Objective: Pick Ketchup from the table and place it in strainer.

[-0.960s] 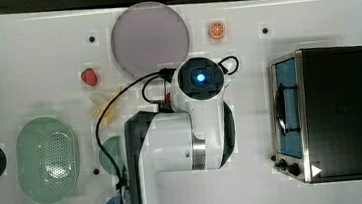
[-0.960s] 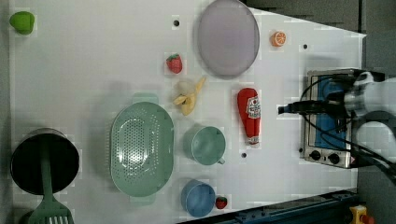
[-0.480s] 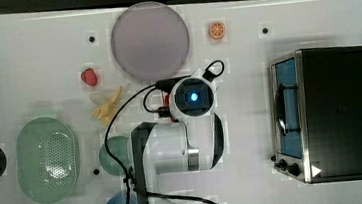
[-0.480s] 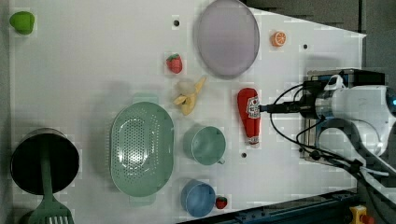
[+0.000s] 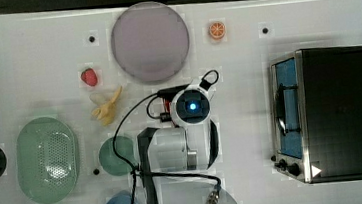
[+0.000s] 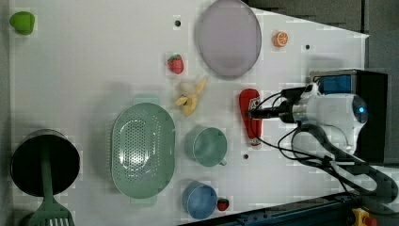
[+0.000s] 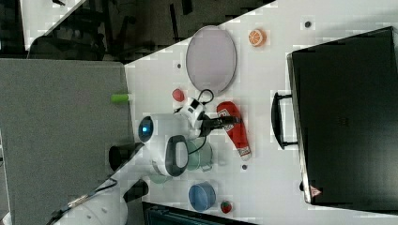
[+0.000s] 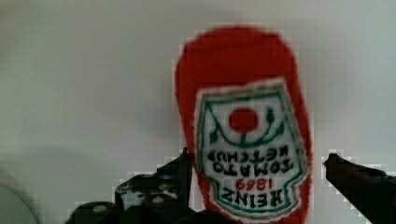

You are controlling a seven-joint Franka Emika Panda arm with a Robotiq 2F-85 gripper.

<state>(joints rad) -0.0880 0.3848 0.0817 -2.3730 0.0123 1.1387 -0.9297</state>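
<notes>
Two end effector fingers [image 8: 159, 186] spread astride Ketchup [image 8: 245, 140] (label legible at wrist), strainer [image 6: 142, 149] apart

Arm hides most of Ketchup [image 5: 155, 106] beside the banana [image 5: 105, 107]; wrist view crops its cap end.

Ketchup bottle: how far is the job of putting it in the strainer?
Nothing is finished yet. The ketchup bottle lies on the table. The strainer has nothing in it. In hand: the open gripper is at the bottle, one finger on each side, not closed. Left: close, lift, carry to the strainer, release.
</notes>
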